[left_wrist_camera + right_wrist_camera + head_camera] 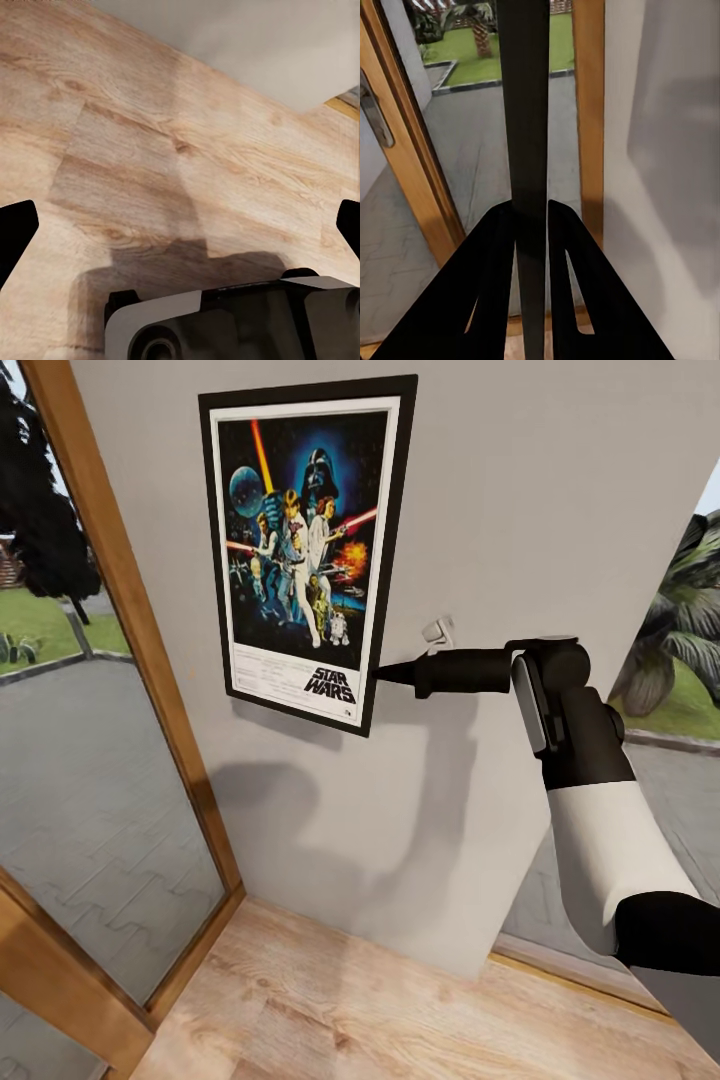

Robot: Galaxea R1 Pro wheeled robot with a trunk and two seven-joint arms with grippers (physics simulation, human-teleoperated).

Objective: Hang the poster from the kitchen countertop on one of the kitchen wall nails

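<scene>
The wall is being faced, and the poster is being held just in front of it, tilted slightly, by the right gripper, whose jaws are being kept closed on the frame's lower right edge. The hanging step is judged to be in hand: the poster is being positioned in front of the wall, and whether it is already caught on a nail cannot be told, since any nail behind it is hidden. A small white fitting is being shown on the right gripper, beside the poster rather than behind it. The next move is judged to call for checking that the frame is being carried by a nail before the jaws are being opened and drawn back. In the right wrist view the frame's black edge is being seen pinched between both fingers, with the wooden door frame past it. In the left wrist view the left gripper is being shown wide open and empty over the wooden floor.
</scene>
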